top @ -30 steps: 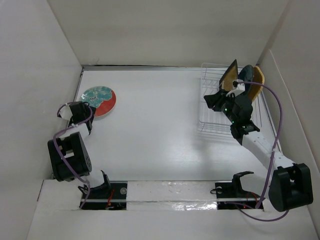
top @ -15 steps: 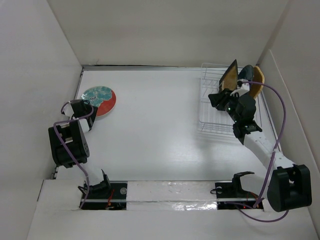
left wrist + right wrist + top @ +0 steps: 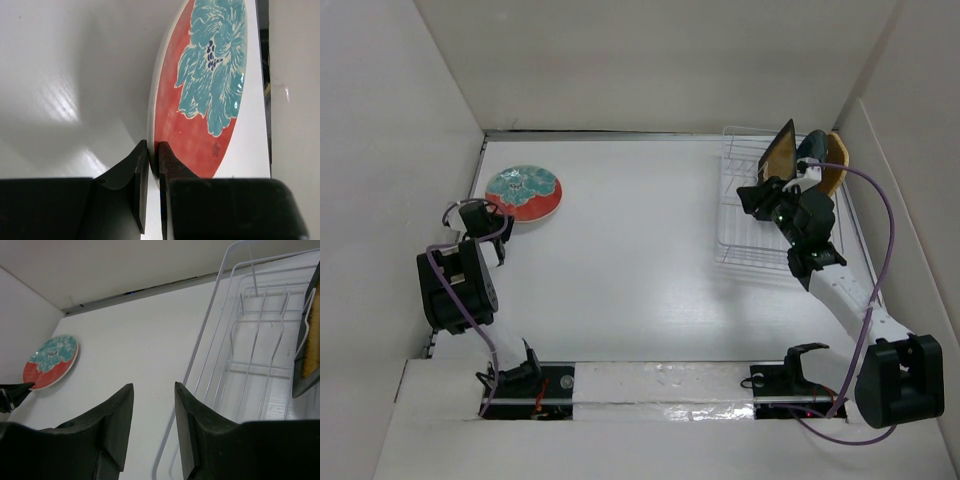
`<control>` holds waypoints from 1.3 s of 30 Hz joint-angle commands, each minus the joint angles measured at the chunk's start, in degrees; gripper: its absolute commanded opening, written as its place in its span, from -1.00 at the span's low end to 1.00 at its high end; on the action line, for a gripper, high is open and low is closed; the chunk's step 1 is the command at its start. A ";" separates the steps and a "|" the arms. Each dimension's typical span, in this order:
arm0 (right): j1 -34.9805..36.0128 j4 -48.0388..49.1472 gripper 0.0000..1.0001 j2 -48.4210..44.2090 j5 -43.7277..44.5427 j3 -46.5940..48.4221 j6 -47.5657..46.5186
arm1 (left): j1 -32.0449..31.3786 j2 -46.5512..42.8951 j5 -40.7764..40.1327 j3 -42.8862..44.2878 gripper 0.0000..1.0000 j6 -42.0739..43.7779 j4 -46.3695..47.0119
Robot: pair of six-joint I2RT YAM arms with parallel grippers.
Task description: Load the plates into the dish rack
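The round red-rimmed teal floral plate (image 3: 523,192) (image 3: 210,75) (image 3: 50,362) is at the far left of the table, its near edge tipped up. My left gripper (image 3: 492,212) (image 3: 152,147) is shut on that near rim, one finger on each face. The white wire dish rack (image 3: 745,225) (image 3: 240,355) stands at the far right. A black-rimmed mustard square plate (image 3: 780,150) (image 3: 310,330), a dark blue plate (image 3: 810,150) and an orange plate (image 3: 835,160) stand upright in its far end. My right gripper (image 3: 752,197) (image 3: 153,385) hangs open over the rack's left side, holding nothing.
White walls close in the table on the left, back and right. The rack's near slots (image 3: 260,340) hold nothing. The right arm's purple cable (image 3: 880,230) loops beside the rack.
The left gripper has shut on the floral plate's rim, and the plate has shifted a little away and tipped up. The right gripper edged slightly toward the rack.
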 commanded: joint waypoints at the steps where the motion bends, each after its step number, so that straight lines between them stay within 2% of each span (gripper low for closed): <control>1: -0.34 2.49 -0.04 -0.49 -2.26 0.28 -0.29 | -0.33 -5.99 2.41 -2.01 -1.00 4.82 3.41; 5: -0.34 4.07 0.34 -0.14 -5.60 0.28 0.06 | -0.33 -13.54 6.52 -2.54 -1.00 6.93 4.82; 8: 0.27 4.69 0.50 1.00 -9.90 1.15 0.67 | -0.33 -17.93 9.69 -2.02 -1.00 8.07 4.20; 12: 3.78 4.26 0.56 3.37 -10.53 3.35 0.33 | -0.33 -23.13 12.33 -3.67 -1.00 7.73 5.07; 17: 12.73 1.88 0.66 8.99 -9.03 9.23 -0.20 | -2.70 -28.05 16.64 -6.23 -1.00 1.14 10.44; 21: 16.52 3.28 0.78 14.35 -9.03 13.89 1.90 | -3.31 -32.71 21.65 -9.13 -1.00 -2.20 13.25; 30: 20.32 4.96 0.81 32.00 -13.25 27.78 6.04 | -6.83 -37.90 28.06 -12.91 -1.00 -6.33 18.26; 34: 20.84 5.74 0.81 38.69 -18.07 32.79 8.23 | -7.44 -38.78 30.18 -13.62 -1.00 -7.48 20.46; 39: 22.59 6.36 0.82 42.66 -19.40 35.61 9.55 | -7.45 -38.61 32.02 -14.40 -1.00 -8.53 22.39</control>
